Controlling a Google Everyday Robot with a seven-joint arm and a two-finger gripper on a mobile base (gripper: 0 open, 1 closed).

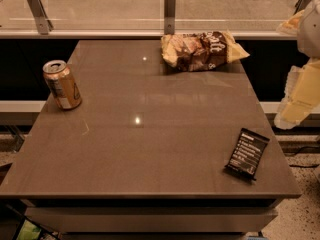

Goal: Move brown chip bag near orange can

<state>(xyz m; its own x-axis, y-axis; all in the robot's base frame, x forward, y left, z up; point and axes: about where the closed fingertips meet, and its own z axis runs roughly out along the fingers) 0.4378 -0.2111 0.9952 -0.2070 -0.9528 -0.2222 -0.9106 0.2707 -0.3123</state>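
Note:
The brown chip bag lies crinkled at the far right of the table, dark brown in the middle with white lettering and pale yellow ends. The orange can stands upright near the table's left edge, silver top with pull tab showing. My gripper hangs at the right edge of the view, beyond the table's right side, level with the middle of the table. It is well apart from the bag and far from the can, and it holds nothing that I can see.
The grey table has a small flat black packet with white text near its front right corner. A glass railing with metal posts runs behind the table. Floor shows at the lower right.

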